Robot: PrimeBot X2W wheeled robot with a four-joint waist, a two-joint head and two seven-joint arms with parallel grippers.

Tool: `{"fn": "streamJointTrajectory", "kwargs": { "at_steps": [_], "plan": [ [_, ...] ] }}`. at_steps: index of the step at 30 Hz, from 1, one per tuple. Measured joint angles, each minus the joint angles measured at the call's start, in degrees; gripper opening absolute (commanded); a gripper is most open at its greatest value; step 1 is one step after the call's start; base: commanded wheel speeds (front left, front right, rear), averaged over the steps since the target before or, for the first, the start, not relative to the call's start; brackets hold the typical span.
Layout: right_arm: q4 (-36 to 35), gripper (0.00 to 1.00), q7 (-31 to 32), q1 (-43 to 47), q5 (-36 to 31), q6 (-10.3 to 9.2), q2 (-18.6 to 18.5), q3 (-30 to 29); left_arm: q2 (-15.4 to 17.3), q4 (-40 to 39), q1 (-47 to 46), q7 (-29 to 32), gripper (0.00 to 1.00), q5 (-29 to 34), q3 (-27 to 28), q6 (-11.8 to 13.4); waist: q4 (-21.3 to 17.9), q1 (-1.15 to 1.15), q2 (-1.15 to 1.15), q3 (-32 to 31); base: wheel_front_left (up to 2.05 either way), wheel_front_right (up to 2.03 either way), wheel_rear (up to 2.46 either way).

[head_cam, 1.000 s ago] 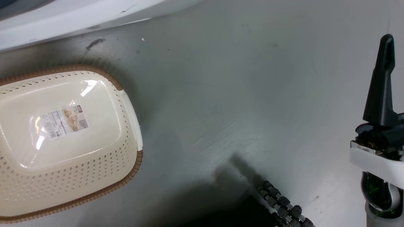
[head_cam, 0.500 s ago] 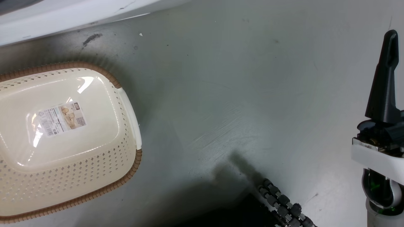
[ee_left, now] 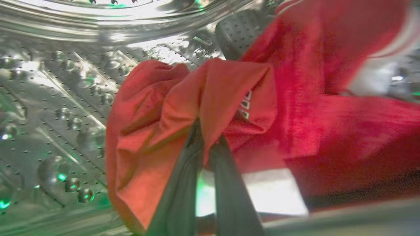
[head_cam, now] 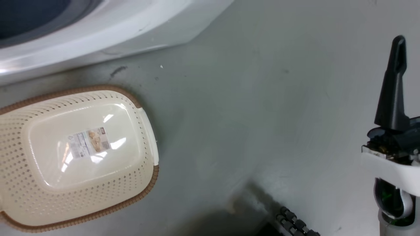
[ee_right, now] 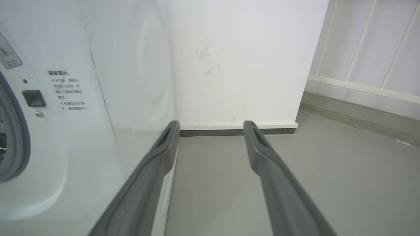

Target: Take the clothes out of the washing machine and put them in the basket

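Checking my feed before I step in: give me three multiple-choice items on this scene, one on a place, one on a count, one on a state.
1. Where is the left gripper relative to the washing machine?
A. on top of it
B. inside its drum
C. behind it

2. How many clothes lie in the basket?
A. none
B. one
C. two

3. How is the right gripper?
A. open, empty
B. shut on clothes
C. shut on the basket

Answers: 1 B, perforated steel surrounds it; 2 A, the basket's labelled bottom is bare; 3 A, its fingers stand apart with nothing between.
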Motion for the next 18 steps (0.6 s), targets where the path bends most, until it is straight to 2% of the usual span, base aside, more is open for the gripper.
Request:
{"fn": "streamJointTrajectory", "kwargs": {
  "at_steps": [6, 18],
  "plan": [
    [0.5, 1.00, 0.0, 2.0, -2.3, 0.00, 0.0, 1.3, -1.4, 1.0, 6.9, -8.1, 0.00, -5.4, -2.7, 0.0, 1.3, 0.00, 0.00, -6.1, 0.00, 0.00, 0.00],
    [2.0, 1.00, 0.0, 6.4, -5.2, 0.00, 0.0, 2.8, -4.8, 1.5, 20.3, -20.3, 0.00, -13.5, -7.0, 0.0, 4.5, -0.01, 0.00, -17.4, 0.00, 0.00, 0.00]
  ]
}}
